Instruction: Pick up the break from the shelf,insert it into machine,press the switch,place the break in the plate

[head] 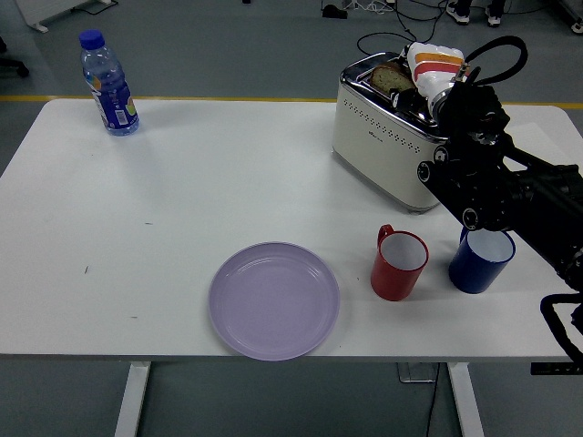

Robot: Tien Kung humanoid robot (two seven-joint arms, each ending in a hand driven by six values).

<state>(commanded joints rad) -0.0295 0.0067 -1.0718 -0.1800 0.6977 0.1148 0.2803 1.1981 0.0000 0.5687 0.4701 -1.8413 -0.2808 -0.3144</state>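
A cream and chrome toaster stands at the back right of the white table. A brown slice of bread sticks up out of its top slot. My right hand, white with orange and red stripes, has its fingers on both sides of the bread, over the toaster's top, and its black arm comes in from the right edge. From here, contact between the hand and the bread is unclear. A lilac plate lies empty near the front edge, left of the toaster.
A red mug and a blue mug stand in front of the toaster, under my right forearm. A water bottle with a blue cap stands at the far left corner. A black cable lies behind the toaster.
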